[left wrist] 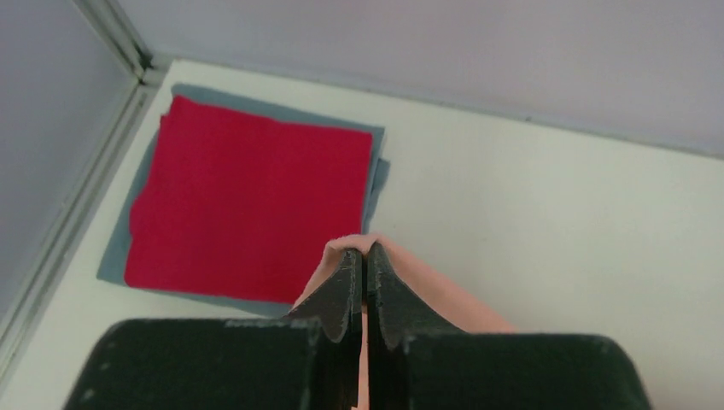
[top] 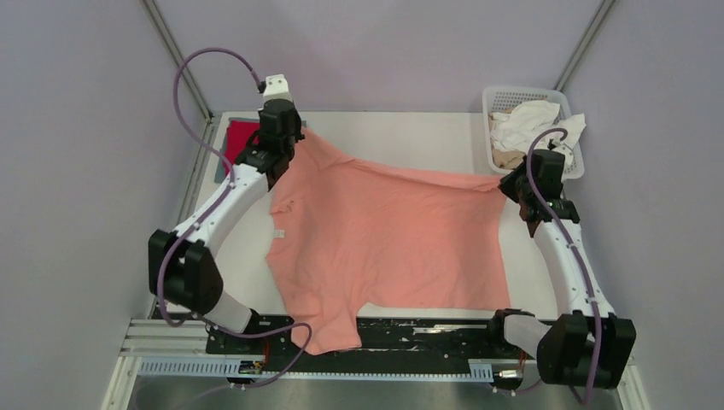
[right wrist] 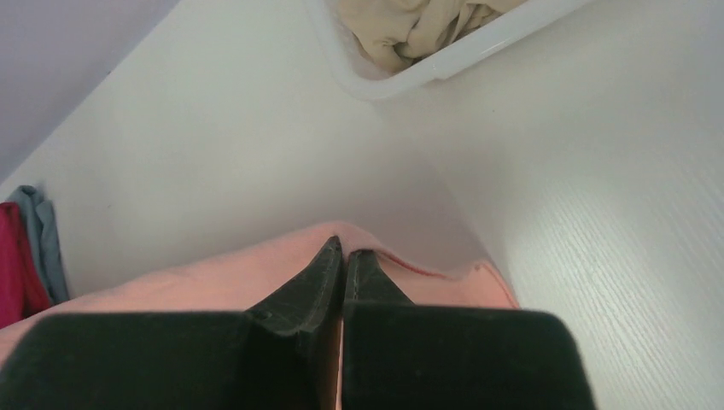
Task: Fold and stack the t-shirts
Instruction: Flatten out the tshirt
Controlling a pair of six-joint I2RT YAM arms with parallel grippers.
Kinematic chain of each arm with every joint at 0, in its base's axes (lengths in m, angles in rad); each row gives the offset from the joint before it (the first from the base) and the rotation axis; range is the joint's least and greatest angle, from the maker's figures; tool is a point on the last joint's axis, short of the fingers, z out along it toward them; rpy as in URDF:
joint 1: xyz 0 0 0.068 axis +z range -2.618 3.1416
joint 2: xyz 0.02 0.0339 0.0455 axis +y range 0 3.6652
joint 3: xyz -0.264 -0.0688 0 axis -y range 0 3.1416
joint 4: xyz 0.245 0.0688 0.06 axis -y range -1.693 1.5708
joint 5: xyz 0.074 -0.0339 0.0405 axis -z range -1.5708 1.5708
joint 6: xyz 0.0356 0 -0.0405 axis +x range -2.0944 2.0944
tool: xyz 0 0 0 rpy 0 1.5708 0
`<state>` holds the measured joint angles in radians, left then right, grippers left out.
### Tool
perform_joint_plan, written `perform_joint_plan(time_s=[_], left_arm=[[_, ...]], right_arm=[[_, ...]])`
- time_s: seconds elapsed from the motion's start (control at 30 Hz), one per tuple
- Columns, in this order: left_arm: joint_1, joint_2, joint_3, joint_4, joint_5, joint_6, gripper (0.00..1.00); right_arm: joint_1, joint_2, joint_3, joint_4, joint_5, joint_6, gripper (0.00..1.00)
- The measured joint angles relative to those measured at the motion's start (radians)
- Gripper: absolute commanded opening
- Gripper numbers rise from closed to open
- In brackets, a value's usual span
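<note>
A salmon-pink t-shirt is stretched across the table, its near end hanging over the front edge. My left gripper is shut on its far left corner; the left wrist view shows pink cloth pinched between the fingertips. My right gripper is shut on the far right corner; pink cloth shows round the fingertips. A folded red t-shirt lies on a folded grey-blue one at the far left corner, also in the top view.
A white lattice basket at the far right holds white and beige shirts; its rim shows in the right wrist view. Frame posts stand at the two far corners of the table.
</note>
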<state>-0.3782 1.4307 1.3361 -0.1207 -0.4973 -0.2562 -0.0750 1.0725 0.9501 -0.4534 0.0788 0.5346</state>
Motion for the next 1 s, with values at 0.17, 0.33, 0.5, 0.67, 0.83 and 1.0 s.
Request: perform_joint_plan(time_s=[0.17,0.33,0.5,0.67,0.83,1.0], left_arm=[[0.053,0.263,0.024,0.007,0.033,-0.039,0.00],[0.072,0.431,0.118,0.005,0.046,-0.046,0.00],[0.087,0.509,0.222,0.018,0.067,-0.049,0.00],[0.101,0.598,0.308,0.034,0.074,-0.049,0.00],[0.113,0.710,0.387,0.024,0.080,-0.056,0.00],[0.122,0.795,0.457,0.006,0.101,-0.072,0.00]], right_arm=[[0.000,0.178,-0.023,0.140,-0.001,0.006,0.00],[0.000,0.360,0.015,0.213,0.000,0.006,0.00],[0.000,0.471,0.065,0.267,0.003,0.022,0.01],[0.005,0.533,0.119,0.290,0.011,0.031,0.03],[0.013,0.580,0.145,0.294,0.005,0.045,0.04],[0.026,0.645,0.174,0.294,-0.004,0.048,0.05]])
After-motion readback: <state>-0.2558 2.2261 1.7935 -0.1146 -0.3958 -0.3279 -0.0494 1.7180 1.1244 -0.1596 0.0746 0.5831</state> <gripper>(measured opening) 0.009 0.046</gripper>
